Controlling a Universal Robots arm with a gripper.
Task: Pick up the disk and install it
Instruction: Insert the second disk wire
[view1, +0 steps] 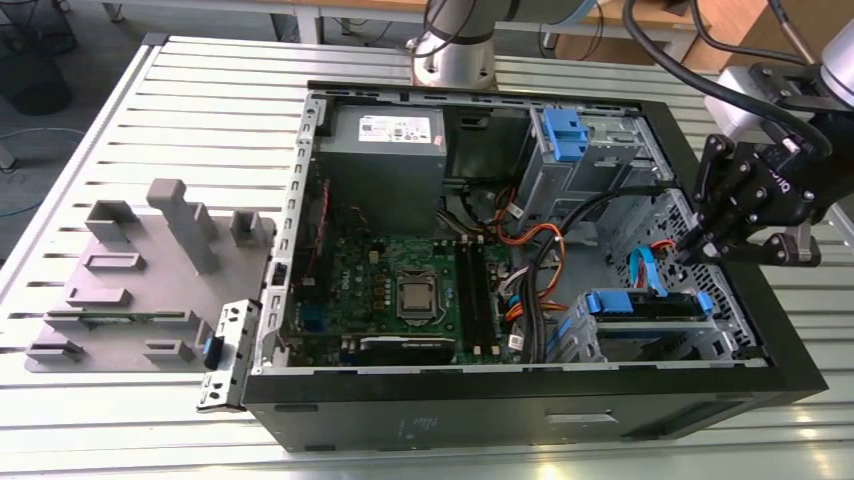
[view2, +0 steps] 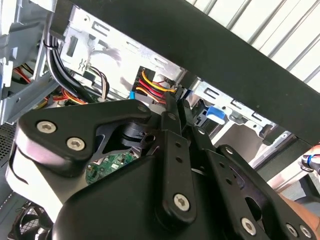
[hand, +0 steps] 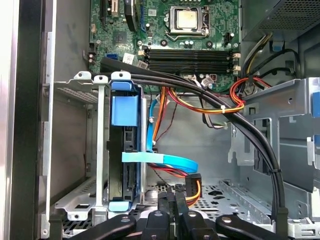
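Where the black gripper (view1: 697, 248) hangs over the open computer case (view1: 534, 400), at the exterior view's right, its jaws stand pressed together with nothing between them; in both wrist views the two slim fingers (hand: 176, 210) meet flat against each other. Just beside the fingertips in the first wrist view lies a light blue ribbon cable (hand: 165, 160) and a black connector with red, yellow and orange wires (hand: 194, 187). Next to these stands the disk (hand: 125, 165), seated on edge in the lower drive cage (hand: 82, 150) with its blue plastic rail (hand: 124, 111) facing outward; in the exterior view the same disk (view1: 647, 305) sits in the case's front lower corner, just below the gripper and apart from it. A thick black cable bundle (hand: 210, 102) arches over the cage. Beyond it lies the green motherboard (view1: 400, 285) with its filled processor socket (view1: 418, 296) and memory slots (hand: 190, 54). Farther back sit the grey power supply (view1: 387, 150) and an upper drive cage with a blue latch (view1: 567, 135). The case rests on a slatted metal counter (view1: 200, 120), where a grey fixture block (view1: 147, 270) stands at the exterior view's left.
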